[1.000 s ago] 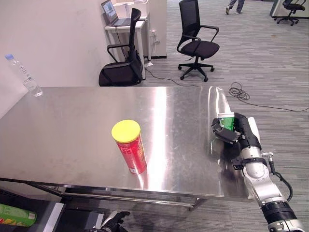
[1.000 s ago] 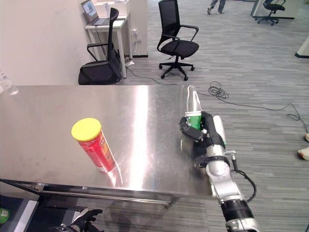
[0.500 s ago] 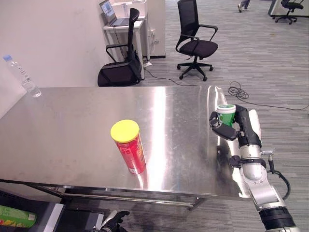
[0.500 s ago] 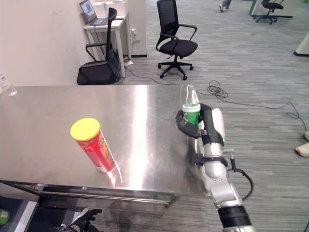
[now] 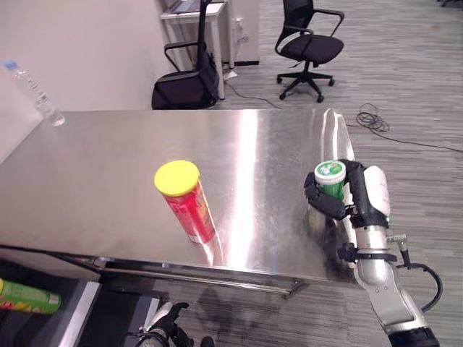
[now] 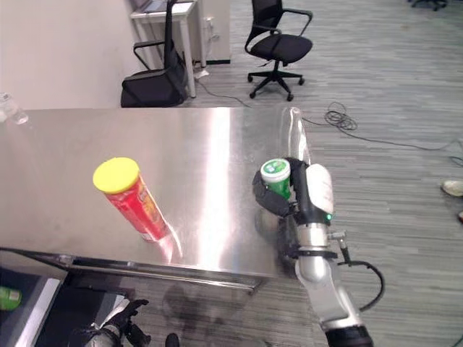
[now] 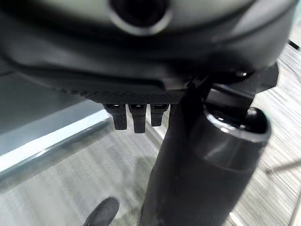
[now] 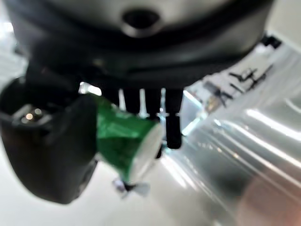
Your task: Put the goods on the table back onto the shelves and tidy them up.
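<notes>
Whereas a second ago it rested on the bench (image 5: 108, 166), the green can (image 5: 330, 178), at 3 o'clock, is now lifted, pinched in the right robot hand (image 5: 351, 201): ready for shelving.

From my seat I see a steel table (image 5: 108, 181) across the middle, glare streaking its top. At twelve o'clock a plain white wall (image 5: 79, 43) meets grey striped carpet (image 5: 405, 72). Two black office chairs (image 5: 311, 47) stand beyond, by a small white desk (image 5: 189, 14).
</notes>
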{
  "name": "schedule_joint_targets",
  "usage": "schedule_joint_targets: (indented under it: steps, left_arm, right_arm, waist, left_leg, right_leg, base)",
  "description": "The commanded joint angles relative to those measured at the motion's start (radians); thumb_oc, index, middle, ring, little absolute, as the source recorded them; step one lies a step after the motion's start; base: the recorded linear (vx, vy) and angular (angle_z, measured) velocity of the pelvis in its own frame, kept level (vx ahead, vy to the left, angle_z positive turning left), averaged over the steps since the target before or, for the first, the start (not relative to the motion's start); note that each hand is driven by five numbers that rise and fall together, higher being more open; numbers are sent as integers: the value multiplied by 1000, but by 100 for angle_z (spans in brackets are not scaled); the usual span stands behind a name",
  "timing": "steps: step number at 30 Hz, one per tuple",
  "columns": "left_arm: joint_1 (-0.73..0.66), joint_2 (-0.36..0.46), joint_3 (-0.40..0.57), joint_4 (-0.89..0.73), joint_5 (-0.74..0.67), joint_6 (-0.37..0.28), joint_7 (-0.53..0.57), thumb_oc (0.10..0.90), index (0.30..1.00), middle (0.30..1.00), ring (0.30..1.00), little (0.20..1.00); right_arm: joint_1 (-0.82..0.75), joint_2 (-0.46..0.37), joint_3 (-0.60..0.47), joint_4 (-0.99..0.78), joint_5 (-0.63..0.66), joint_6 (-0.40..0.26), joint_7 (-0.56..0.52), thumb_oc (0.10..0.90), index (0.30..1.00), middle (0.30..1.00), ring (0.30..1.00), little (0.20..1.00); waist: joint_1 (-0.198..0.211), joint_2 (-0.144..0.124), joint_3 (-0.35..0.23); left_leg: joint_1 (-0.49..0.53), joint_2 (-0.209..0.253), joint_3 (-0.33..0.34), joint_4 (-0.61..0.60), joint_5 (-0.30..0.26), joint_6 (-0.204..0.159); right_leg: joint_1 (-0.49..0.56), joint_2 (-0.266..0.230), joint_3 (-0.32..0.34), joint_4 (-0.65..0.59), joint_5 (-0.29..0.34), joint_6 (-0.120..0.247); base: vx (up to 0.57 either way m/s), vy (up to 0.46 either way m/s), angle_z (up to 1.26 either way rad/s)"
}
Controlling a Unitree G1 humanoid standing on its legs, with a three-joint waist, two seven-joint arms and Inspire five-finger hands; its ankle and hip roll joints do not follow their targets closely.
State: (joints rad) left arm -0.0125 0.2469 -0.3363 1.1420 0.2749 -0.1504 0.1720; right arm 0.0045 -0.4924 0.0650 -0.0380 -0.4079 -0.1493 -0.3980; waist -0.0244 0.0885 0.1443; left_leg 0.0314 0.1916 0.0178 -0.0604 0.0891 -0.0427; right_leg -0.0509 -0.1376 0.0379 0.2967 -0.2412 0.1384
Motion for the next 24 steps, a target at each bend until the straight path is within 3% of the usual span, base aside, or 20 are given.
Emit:
schedule_joint_targets:
  steps: [1, 3, 4, 5, 6, 8, 12, 14, 15, 18, 24]
  left_arm:
    - [-66, 46, 36, 43, -48, -11, 69, 800, 900, 900, 900, 900]
    - [-70, 59, -27, -13, 43, -13, 87, 800, 900, 900, 900, 900]
    - [-70, 59, -28, -13, 43, -13, 87, 800, 900, 900, 900, 900]
    - [-67, 84, -67, -112, 82, -29, 64, 800, 900, 900, 900, 900]
    - [-64, 87, -67, -118, 81, -27, 61, 800, 900, 900, 900, 900]
    - [-47, 91, -13, -122, 22, -17, 51, 800, 900, 900, 900, 900]
    - [-31, 30, 79, 8, -79, -8, 49, 800, 900, 900, 900, 900]
    - [-29, 6, 48, 24, -47, -14, 29, 800, 900, 900, 900, 900]
    - [-33, -11, -18, -1, 0, -24, -15, 800, 900, 900, 900, 900]
    - [-46, -20, -51, -42, -14, -28, -54, 800, 900, 900, 900, 900]
    - [-72, -40, -68, -26, -23, -17, -84, 800, 900, 900, 900, 900]
  right_arm:
    - [-14, -26, -76, -238, 22, -90, -93, 400, 300, 300, 300, 300]
    - [21, -41, -111, -238, 11, -87, -119, 400, 300, 300, 300, 300]
    - [22, -41, -112, -238, 11, -87, -119, 400, 300, 300, 300, 300]
    - [35, -57, -138, -231, 10, -84, -137, 400, 300, 300, 300, 300]
    - [36, -57, -138, -230, 10, -84, -138, 400, 300, 300, 300, 300]
    - [55, -63, -160, -227, 23, -73, -136, 400, 300, 300, 300, 300]
    - [63, -61, -184, -268, 34, -69, -117, 400, 300, 300, 300, 300]
    - [52, -61, -192, -292, 37, -75, -106, 400, 300, 300, 300, 300]
    - [51, -50, -212, -303, 66, -81, -89, 400, 300, 300, 300, 300]
    - [58, -38, -226, -295, 93, -84, -75, 400, 300, 300, 300, 300]
    - [57, -37, -241, -262, 118, -80, -50, 400, 300, 300, 300, 300]
  waist:
    - [-8, -72, -27]
    - [-17, -61, -1]
    - [-18, -61, -2]
    - [-34, -61, 16]
    - [-32, -63, 14]
    - [-38, -62, 12]
    - [-54, -56, -5]
    - [-73, -49, -16]
    - [-97, -28, -35]
    - [-118, -9, -50]
    - [-163, 23, -85]
  left_leg:
    - [-38, 84, -6, -25, 45, -105]
    - [-101, 117, 13, -17, 115, -110]
    - [-103, 117, 11, -17, 115, -110]
    - [-130, 129, 131, -13, 139, -97]
    - [-129, 128, 134, -14, 139, -96]
    - [-126, 133, 239, 4, 144, -101]
    - [-74, 89, 323, 95, 56, -94]
    - [-18, 72, 407, 161, -13, -86]
    - [75, 56, 471, 247, -99, -101]
    - [142, 48, 484, 299, -112, -112]
    - [245, 13, 419, 377, -87, -144]
  right_leg:
    - [59, 41, -13, -84, 48, -26]
    - [74, 70, -49, -100, 48, -47]
    - [74, 70, -50, -100, 49, -48]
    - [75, 66, -93, -115, 62, -53]
    - [76, 65, -91, -118, 64, -52]
    - [82, 56, -117, -171, 98, -47]
    - [86, 31, -157, -259, 155, -44]
    - [77, 29, -209, -288, 179, -44]
    - [80, 32, -278, -321, 194, -35]
    - [68, 35, -360, -331, 215, -38]
    - [1, 44, -502, -332, 250, -59]
  base:
    - [-91, -471, 25]
    - [-144, -422, 39]
    - [-205, -225, 54]
    - [-136, -105, 73]
    - [-220, -160, 77]
    - [-168, -96, 68]
    - [-179, -71, 5]
    - [-200, -95, 35]
    - [-165, -69, 65]
    - [-160, -24, 105]
    - [-209, 42, 96]
